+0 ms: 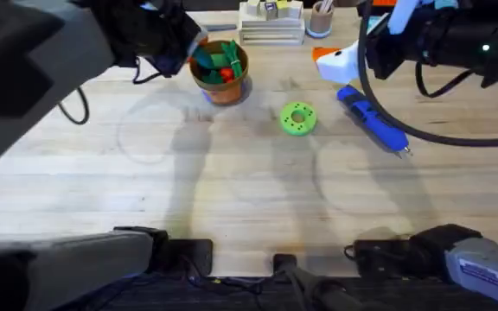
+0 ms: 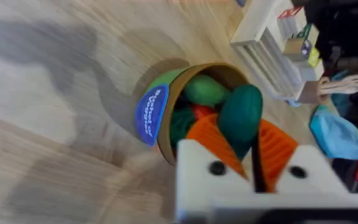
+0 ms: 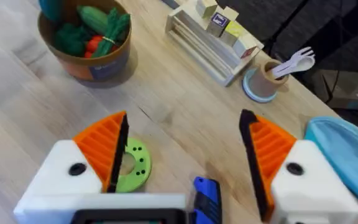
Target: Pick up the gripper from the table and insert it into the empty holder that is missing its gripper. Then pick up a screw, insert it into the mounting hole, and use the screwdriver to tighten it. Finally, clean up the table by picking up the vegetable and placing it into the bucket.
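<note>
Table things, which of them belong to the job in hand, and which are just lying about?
Job: vegetable; bucket; screwdriver.
Lying about: green ring; block rack; cup.

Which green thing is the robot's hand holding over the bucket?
The dark green vegetable, pinched in the left hand above the bucket. The other green pieces already lie inside the bucket, and the lime-green ring lies flat on the table.

The dark green vegetable (image 2: 240,118) sits pinched between the left gripper's (image 2: 252,152) orange fingers right above the brown bucket (image 1: 221,71), while the blue screwdriver (image 1: 372,119) lies flat on the desk.
</note>
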`<state>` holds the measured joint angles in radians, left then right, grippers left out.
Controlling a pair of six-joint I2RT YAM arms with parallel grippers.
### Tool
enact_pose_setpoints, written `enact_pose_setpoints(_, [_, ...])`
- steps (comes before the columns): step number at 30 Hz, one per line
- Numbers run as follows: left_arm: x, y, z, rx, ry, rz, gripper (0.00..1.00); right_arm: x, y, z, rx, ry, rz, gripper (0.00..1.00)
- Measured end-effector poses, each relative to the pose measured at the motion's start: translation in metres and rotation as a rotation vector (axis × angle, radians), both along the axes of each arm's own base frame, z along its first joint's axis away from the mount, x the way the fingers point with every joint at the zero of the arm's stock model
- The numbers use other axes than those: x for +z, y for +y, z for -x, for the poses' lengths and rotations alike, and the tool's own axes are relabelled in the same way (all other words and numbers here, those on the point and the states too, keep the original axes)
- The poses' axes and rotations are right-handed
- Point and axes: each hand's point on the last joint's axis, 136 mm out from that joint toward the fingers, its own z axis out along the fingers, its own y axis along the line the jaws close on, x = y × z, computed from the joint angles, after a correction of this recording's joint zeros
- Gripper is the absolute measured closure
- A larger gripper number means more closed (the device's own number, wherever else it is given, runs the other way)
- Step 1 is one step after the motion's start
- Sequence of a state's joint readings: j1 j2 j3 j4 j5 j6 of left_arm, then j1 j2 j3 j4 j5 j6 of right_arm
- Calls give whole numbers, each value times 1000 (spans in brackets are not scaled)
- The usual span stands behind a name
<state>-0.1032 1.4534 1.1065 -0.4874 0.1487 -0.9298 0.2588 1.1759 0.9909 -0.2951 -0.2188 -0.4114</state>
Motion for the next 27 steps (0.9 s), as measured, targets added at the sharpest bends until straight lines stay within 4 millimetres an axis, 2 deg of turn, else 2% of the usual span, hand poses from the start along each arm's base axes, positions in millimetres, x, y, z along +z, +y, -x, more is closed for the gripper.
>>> enact_pose_setpoints(2, [-11,-7,-3,-24,27,29,564,0,0,0,0,0,0,7])
enact_pose_setpoints(3, [-15,-10,-3,-34,37,39,452,0,0,0,0,0,0,7])
enact_pose_setpoints(4, [-19,-12,-4,-43,47,49,349,0,0,0,0,0,0,8])
enact_pose_setpoints(6, [-22,-15,-3,-54,59,63,211,0,0,0,0,0,0,9])
enact_pose_setpoints(7, [-21,-17,-5,-64,48,66,76,0,0,0,0,0,0,9])
enact_pose_setpoints(8, [-17,-18,-7,-69,32,72,27,0,0,0,0,0,0,8])
enact_pose_setpoints(14, [-10,-21,-8,-115,-5,55,6,-2,0,1,0,9,2,7])
enact_pose_setpoints(17, [2,-21,-8,-156,-46,21,6,-5,-1,4,-4,30,1,8])
enact_pose_setpoints(22, [53,-20,-2,-268,-169,-84,6,-10,-2,7,-78,115,-91,7])
enact_pose_setpoints(24, [73,-19,9,-329,-210,-146,6,-13,-2,9,-117,162,-141,9])
enact_pose_setpoints(27, [94,-17,32,-424,-247,-241,6,-21,-3,17,-165,246,-183,9])
